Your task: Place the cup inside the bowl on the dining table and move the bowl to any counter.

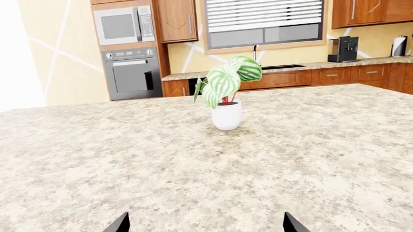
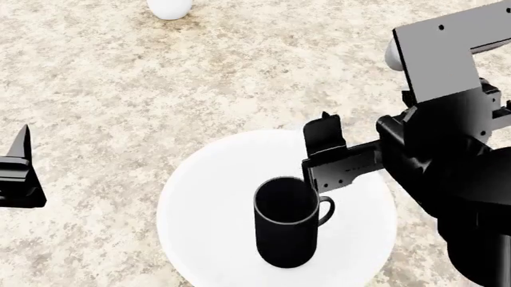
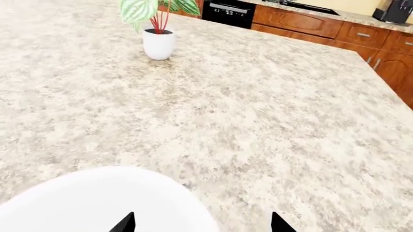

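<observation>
The black cup (image 2: 286,230) stands upright inside the white bowl (image 2: 200,203), handle to the right. The bowl sits on the pale speckled dining table (image 2: 119,89). My right gripper (image 2: 361,116) is open and empty, hovering over the bowl's far right rim. In the right wrist view the bowl's rim (image 3: 96,203) lies under one fingertip of that gripper (image 3: 202,226); the cup is out of that view. My left gripper (image 2: 18,170) is open and empty at the left, apart from the bowl. In the left wrist view the left gripper (image 1: 205,226) has only bare tabletop (image 1: 193,169) between its tips.
A white pot with a green plant (image 1: 227,115) stands further along the table, also in the right wrist view (image 3: 158,43) and at the top of the head view (image 2: 169,7). A counter (image 1: 335,64) with wooden cabinets, oven and microwave lines the far wall.
</observation>
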Motion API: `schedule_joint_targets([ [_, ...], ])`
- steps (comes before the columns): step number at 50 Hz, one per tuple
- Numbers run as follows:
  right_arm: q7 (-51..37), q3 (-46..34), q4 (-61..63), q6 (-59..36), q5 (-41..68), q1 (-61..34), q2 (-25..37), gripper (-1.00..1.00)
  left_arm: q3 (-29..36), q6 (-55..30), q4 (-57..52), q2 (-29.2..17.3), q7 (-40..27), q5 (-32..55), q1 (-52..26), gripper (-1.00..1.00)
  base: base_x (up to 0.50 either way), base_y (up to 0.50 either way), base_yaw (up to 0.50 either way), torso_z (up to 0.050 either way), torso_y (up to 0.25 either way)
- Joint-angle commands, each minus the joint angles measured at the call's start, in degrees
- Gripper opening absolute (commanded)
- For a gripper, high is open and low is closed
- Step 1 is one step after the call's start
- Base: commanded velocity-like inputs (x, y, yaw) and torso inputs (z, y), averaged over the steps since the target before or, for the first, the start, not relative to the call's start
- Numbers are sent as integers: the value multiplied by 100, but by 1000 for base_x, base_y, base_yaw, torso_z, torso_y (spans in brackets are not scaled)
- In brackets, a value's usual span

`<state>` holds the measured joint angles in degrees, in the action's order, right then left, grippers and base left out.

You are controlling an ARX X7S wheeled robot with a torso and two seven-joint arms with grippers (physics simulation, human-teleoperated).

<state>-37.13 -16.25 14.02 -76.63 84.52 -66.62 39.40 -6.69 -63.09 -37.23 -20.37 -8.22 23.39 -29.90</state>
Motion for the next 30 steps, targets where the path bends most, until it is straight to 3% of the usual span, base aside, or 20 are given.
schedule_joint_targets([
  [1,-444,716,-205,300,461,638,548,100,-36,72,36,12,20,-1,14,100,0,0,0,0,0],
  [10,-947,1381,-228,665,1431,1644,796,100,21,88,58,32,-24,-9,0,100,0,0,0,0,0],
  [16,-501,1432,-46,677,1214,1899,861,100,-24,109,58,-3,-1,18,41,100,0,0,0,0,0],
  [26,-830,1699,-440,1038,2315,2515,630,100,68,131,61,34,-77,-12,52,100,0,0,0,0,0],
  [30,-738,1731,-554,1091,2236,2601,618,100,46,152,57,26,-73,2,85,100,0,0,0,0,0],
])
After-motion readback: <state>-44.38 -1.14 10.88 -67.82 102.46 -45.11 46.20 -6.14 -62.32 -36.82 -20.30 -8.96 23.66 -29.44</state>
